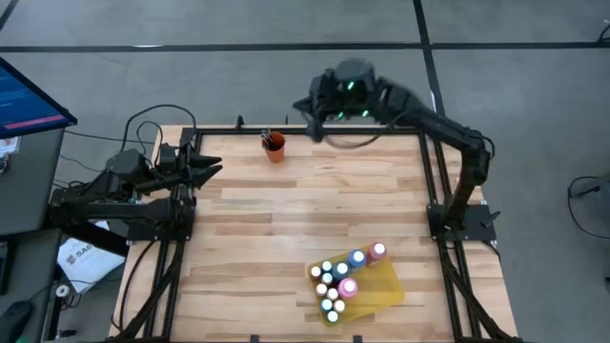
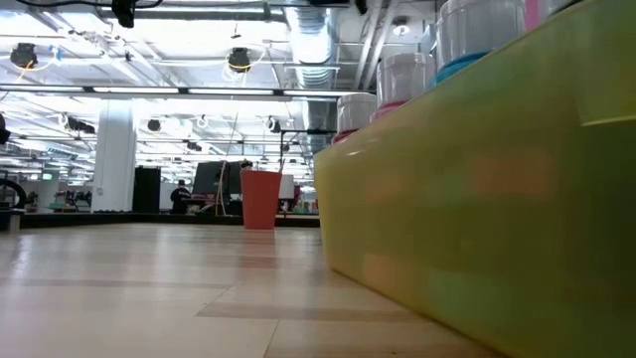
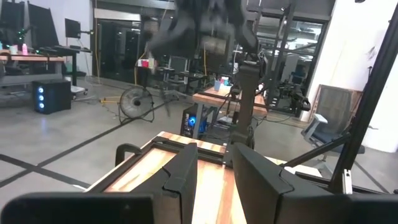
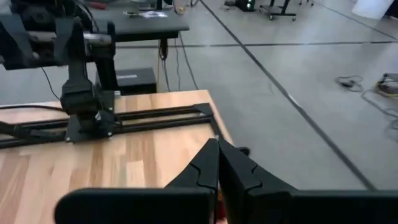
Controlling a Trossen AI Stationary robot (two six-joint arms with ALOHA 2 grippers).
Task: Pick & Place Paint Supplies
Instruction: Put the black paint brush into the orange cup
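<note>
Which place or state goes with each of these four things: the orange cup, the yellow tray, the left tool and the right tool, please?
Things:
1. orange cup
2. yellow tray
3. left tool
4. right tool

Places or states:
A. fingers shut, above the table's far edge
B. carrying the paint bottles
C. fingers parted, at the table's left edge
D. upright by the table edge opposite the tray

Pairs: 1-D, 2-B, 3-C, 4-A

paint bottles [image 1: 341, 279] sit bunched on a tray [image 1: 389, 287] at the tabletop's [image 1: 286, 219] near right; a cup [image 1: 275, 147] stands well apart at the far edge.
</note>
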